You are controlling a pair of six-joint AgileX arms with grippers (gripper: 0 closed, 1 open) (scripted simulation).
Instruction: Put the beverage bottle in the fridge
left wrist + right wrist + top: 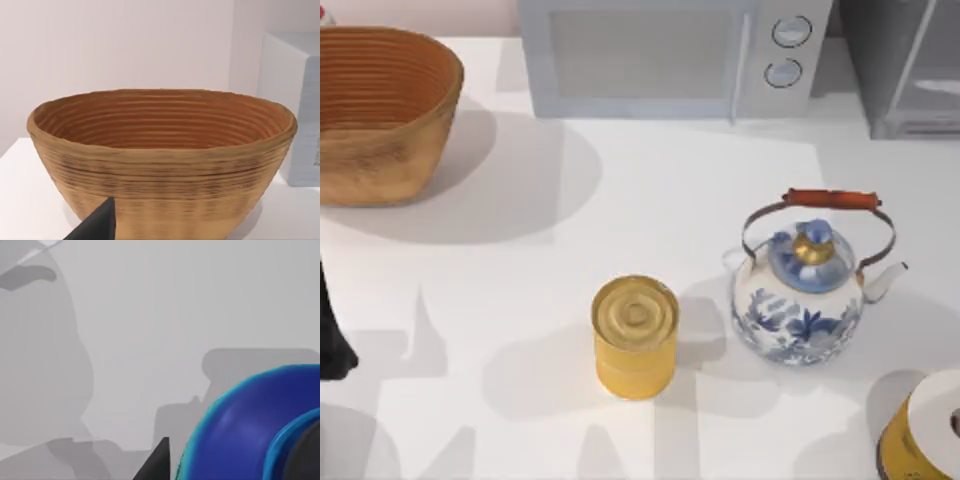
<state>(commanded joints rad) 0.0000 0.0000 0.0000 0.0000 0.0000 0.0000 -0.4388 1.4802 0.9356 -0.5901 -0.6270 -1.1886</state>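
Left claw (95, 225) faces basket (165, 160), finger state unclear. Right claw (157, 460) state unclear. Fridge (910, 70) right of microwave (670, 55).

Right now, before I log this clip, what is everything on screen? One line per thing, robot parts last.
woven wicker basket: one, tan-brown, back left of the table.
light grey microwave with two round knobs: one, back centre.
grey metallic fridge with pale glassy door: one, back right corner.
yellow cylindrical can: one, front centre, upright.
blue-and-white porcelain kettle with red-brown handle: one, right of the can, apart from it.
yellow roll with white top: one, front right corner, cut off.
glossy blue rounded object: one, close in the right wrist view; unidentifiable.
white table: one.
left arm: black, left edge.
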